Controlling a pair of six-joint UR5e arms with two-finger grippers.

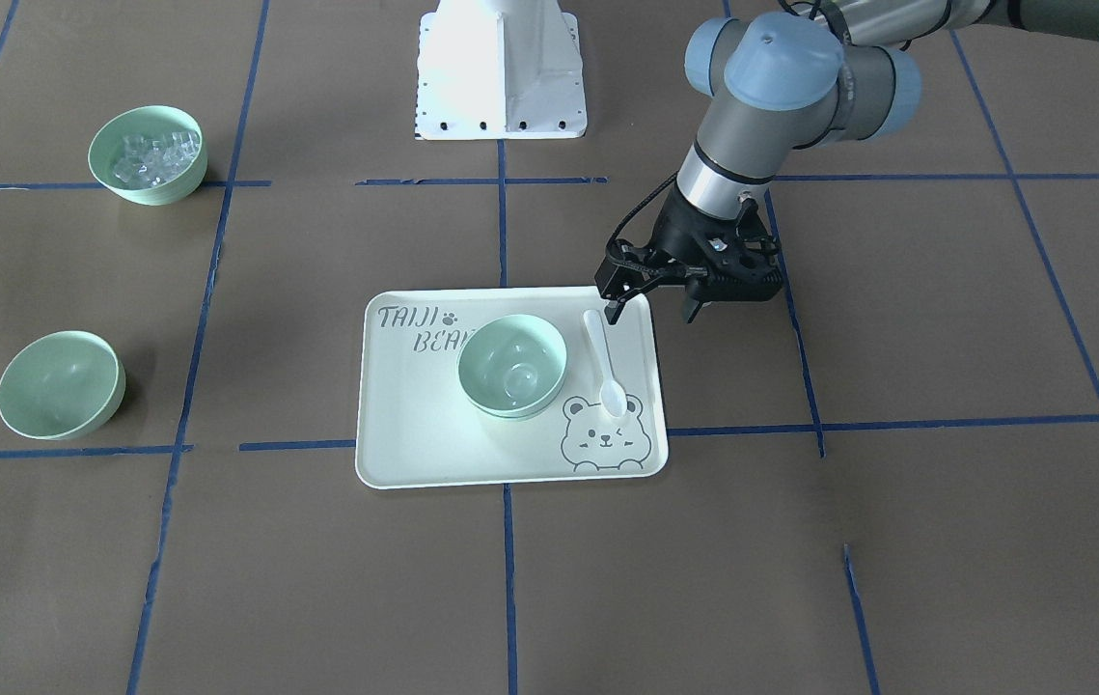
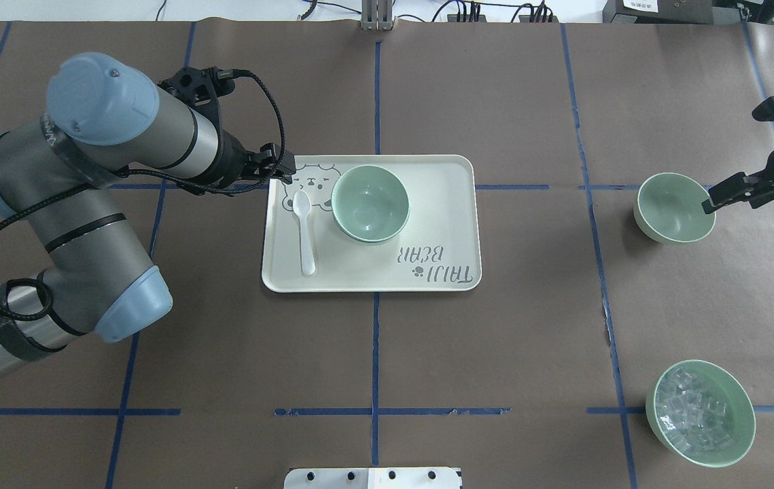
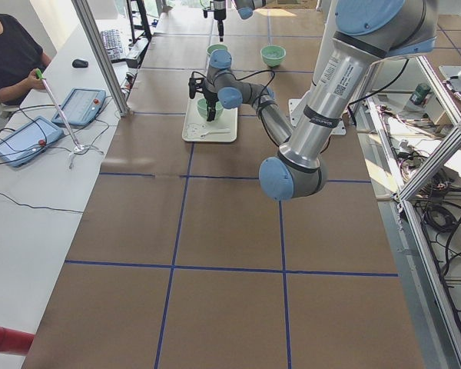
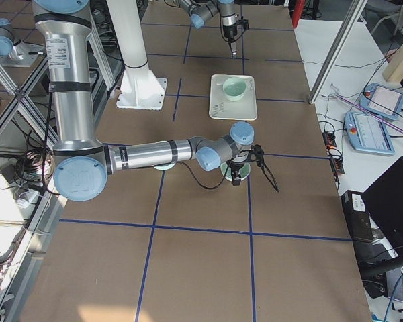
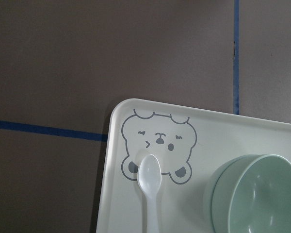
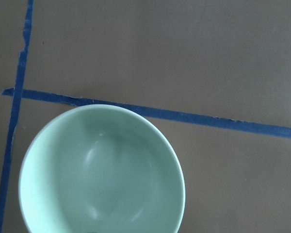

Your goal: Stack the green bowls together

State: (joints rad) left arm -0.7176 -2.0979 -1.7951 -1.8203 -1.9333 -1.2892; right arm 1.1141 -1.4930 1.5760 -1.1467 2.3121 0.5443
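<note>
Two pale green bowls (image 2: 369, 204) sit nested on the bear-printed tray (image 2: 427, 224); they also show in the front view (image 1: 512, 365) and the left wrist view (image 5: 259, 194). A third green bowl (image 2: 671, 207) stands alone on the table, also in the front view (image 1: 60, 384), and fills the right wrist view (image 6: 102, 174). My left gripper (image 1: 650, 311) is open and empty, just off the tray's corner by the spoon's bowl end. My right gripper (image 2: 736, 193) hovers over the lone bowl's rim, looks open, and holds nothing.
A white spoon (image 2: 305, 234) lies on the tray beside the nested bowls. A green bowl of clear cubes (image 2: 699, 414) stands near the robot's side on the right. Blue tape lines cross the brown table. The robot's white base (image 1: 501, 68) is behind the tray.
</note>
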